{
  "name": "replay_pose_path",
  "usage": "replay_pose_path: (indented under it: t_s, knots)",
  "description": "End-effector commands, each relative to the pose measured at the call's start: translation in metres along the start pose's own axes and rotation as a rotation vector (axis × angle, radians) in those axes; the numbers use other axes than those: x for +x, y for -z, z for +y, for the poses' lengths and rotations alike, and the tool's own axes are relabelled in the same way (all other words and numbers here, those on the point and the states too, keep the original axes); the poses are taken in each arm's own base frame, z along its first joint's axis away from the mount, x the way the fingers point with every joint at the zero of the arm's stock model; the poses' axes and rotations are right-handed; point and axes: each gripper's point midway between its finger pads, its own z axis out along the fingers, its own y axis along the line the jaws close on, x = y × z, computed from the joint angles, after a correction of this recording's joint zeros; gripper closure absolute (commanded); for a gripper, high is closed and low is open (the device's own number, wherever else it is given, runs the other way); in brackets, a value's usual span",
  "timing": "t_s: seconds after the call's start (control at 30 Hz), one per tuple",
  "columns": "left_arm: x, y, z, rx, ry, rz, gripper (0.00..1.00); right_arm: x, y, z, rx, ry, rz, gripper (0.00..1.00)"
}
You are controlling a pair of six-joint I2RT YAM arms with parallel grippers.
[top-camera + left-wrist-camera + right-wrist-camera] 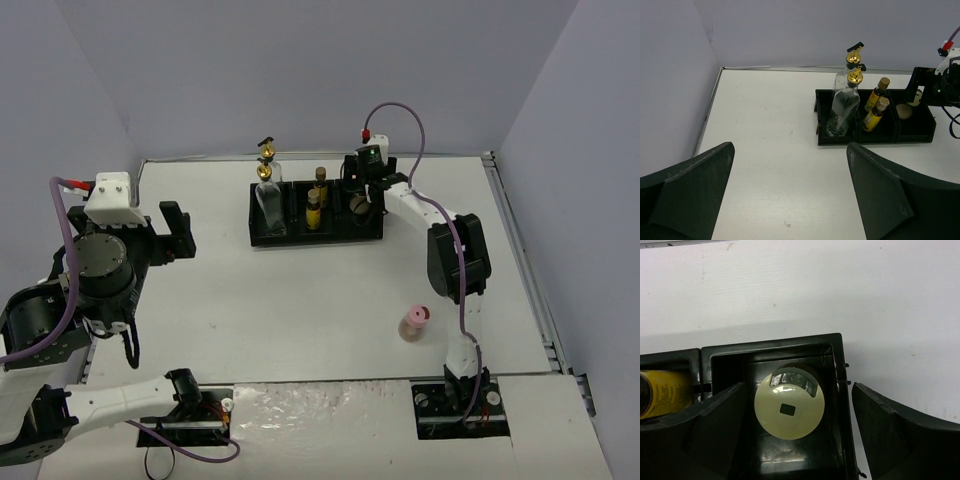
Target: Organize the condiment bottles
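Note:
A black tray [340,236] holds two tall clear glass bottles [270,200] with gold pourers in its left compartment and two small amber bottles [314,210] in the middle one. A beige jar [359,208] stands in the right compartment. My right gripper [362,190] hovers over it, open. In the right wrist view the beige jar [789,407] sits between the spread fingers of the right gripper [797,427], untouched. A pink jar [413,322] stands on the table near the right arm. My left gripper [175,235] is open and empty at the left, with nothing between its fingers in its own view [790,200].
The left wrist view shows the tray [840,140] with the glass bottles [842,107] and amber bottles [874,112] ahead to the right. Grey walls close the table's back and sides. The right arm's purple cable [420,130] loops above the tray.

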Motion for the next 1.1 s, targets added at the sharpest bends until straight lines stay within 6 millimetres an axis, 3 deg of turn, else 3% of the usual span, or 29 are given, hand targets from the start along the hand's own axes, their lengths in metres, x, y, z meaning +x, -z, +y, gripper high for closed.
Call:
replay_pose_path:
  t_s: [0.0,0.17,0.3,0.47,0.5,0.7,0.93,1.07]
  knots:
    - [-0.014,0.002,0.004,-0.016,0.023,-0.028,0.08,-0.069,0.045,0.002,-0.017,-0.047,-0.168,0.17]
    - [-0.011,0.000,0.003,-0.021,0.017,-0.027,0.08,-0.077,0.085,-0.007,0.009,-0.076,-0.160,0.16]
    - [-0.009,0.001,0.004,-0.020,0.025,-0.032,0.08,-0.066,0.127,-0.025,0.049,-0.108,-0.133,0.15]
    - [-0.002,-0.002,-0.002,-0.008,0.027,-0.026,0.08,-0.031,0.184,-0.046,0.080,-0.139,-0.105,0.15]
    - [-0.001,-0.003,-0.003,-0.005,0.026,-0.025,0.08,-0.008,0.186,-0.051,0.098,-0.128,-0.065,0.15]
    - [0.003,-0.008,-0.020,0.043,0.036,-0.025,0.08,0.056,0.231,-0.079,0.181,-0.227,-0.033,0.14]
    - [0.009,-0.011,-0.032,0.084,0.037,-0.014,0.08,0.131,0.242,-0.100,0.294,-0.349,-0.018,0.14]
    - [0.010,-0.010,-0.033,0.097,0.036,-0.012,0.08,0.147,0.251,-0.116,0.346,-0.420,-0.038,0.13]
